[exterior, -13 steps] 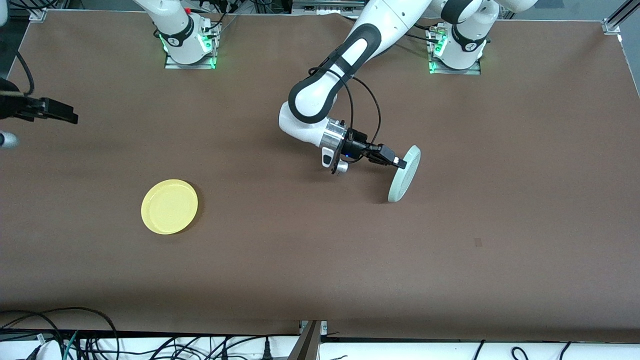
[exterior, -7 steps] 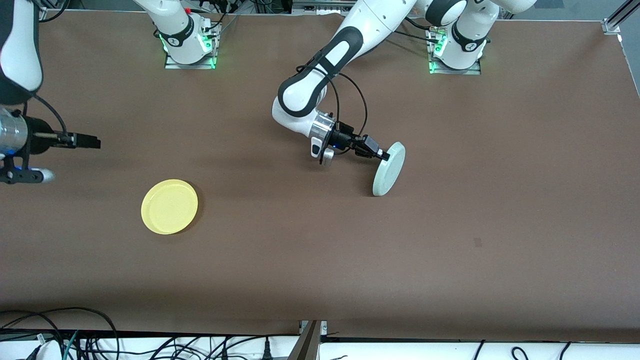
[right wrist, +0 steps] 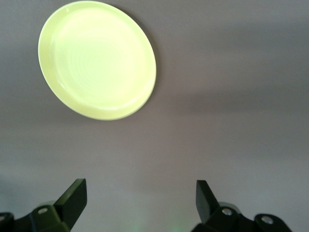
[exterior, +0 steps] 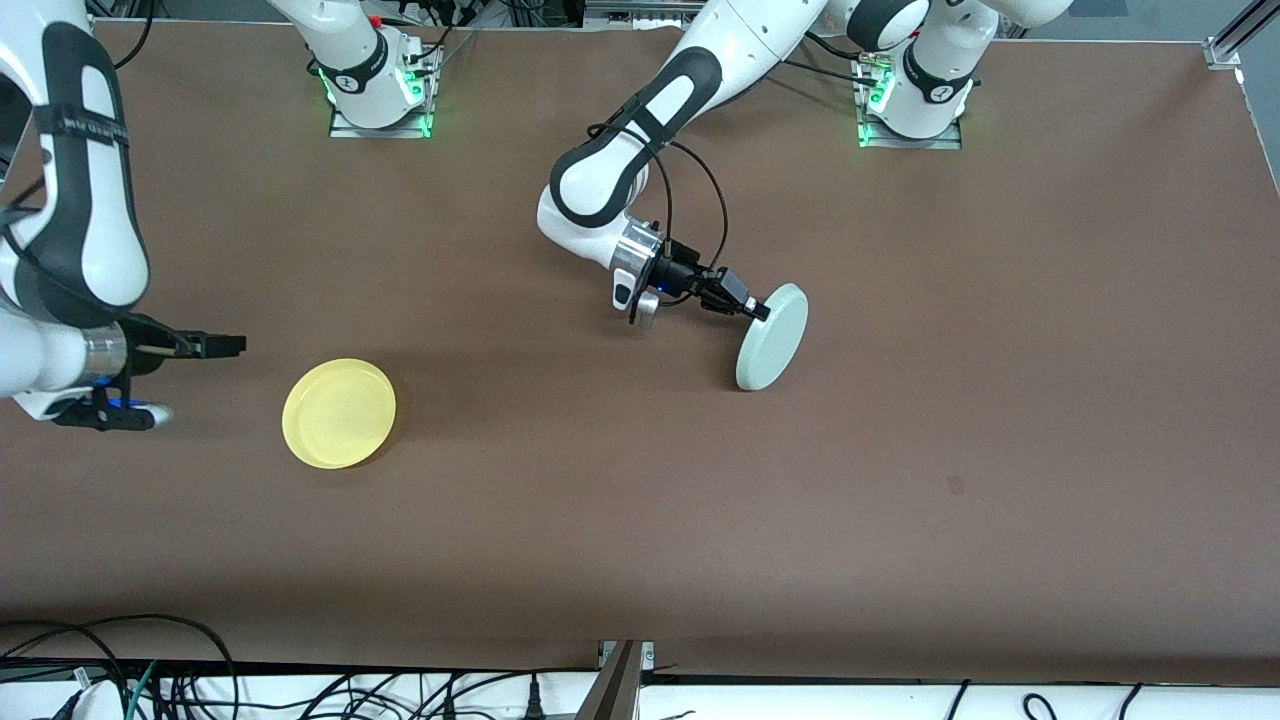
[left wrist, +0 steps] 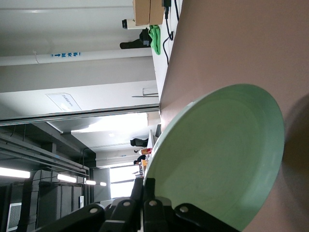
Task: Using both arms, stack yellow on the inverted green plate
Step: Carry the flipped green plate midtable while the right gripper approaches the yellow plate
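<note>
The pale green plate [exterior: 771,337] stands tilted on its edge near the table's middle, its lower rim touching the table. My left gripper [exterior: 762,311] is shut on its upper rim; in the left wrist view the plate [left wrist: 222,154] fills the lower right of the frame above the closed fingers [left wrist: 153,191]. The yellow plate [exterior: 339,412] lies flat, rim up, toward the right arm's end of the table. My right gripper [exterior: 238,345] is open and empty, just beside the yellow plate and apart from it. The right wrist view shows the yellow plate [right wrist: 96,59] ahead of the spread fingers [right wrist: 75,193].
The brown table [exterior: 640,520] is bare around both plates. Both arm bases [exterior: 375,85] stand along the edge farthest from the front camera. Cables hang below the nearest edge.
My left gripper has carried the tilted green plate a little toward the right arm's end. My right arm has swung in and lowered its gripper close to the yellow plate.
</note>
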Tool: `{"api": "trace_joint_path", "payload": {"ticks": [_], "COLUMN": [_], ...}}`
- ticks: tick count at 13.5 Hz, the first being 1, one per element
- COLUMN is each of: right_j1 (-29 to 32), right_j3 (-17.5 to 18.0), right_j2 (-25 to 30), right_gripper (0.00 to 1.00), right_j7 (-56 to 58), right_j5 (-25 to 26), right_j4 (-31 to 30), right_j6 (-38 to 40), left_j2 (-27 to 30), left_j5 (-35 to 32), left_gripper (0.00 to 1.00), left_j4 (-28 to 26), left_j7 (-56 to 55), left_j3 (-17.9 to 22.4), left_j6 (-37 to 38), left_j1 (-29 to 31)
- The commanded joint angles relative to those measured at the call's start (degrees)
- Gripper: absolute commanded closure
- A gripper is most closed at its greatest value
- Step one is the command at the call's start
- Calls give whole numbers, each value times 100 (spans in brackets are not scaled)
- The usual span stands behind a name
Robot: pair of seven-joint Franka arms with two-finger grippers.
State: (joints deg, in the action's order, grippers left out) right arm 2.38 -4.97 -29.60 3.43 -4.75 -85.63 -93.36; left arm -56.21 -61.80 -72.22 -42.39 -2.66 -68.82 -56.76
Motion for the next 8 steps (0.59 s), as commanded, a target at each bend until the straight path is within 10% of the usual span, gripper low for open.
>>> {"api": "trace_joint_path", "payload": {"ticks": [1,8], "right_j1": [227,289], "right_j3": [32,40], "right_j2": [-255,-871], "right_gripper": [0,0], "right_j7": [114,315], "right_j5": [-184,-597], "right_j4": [-286,-884], "right_j6": [-654,-2527], "left_j2": [-57,84], "left_j5": [544,3609], "left_gripper": [1,0], "left_j4": [313,1605], "left_j7": [-6,-76], "left_j3": [20,-32], "left_j6": [-421,-1676], "left_j1": [-2,567]}}
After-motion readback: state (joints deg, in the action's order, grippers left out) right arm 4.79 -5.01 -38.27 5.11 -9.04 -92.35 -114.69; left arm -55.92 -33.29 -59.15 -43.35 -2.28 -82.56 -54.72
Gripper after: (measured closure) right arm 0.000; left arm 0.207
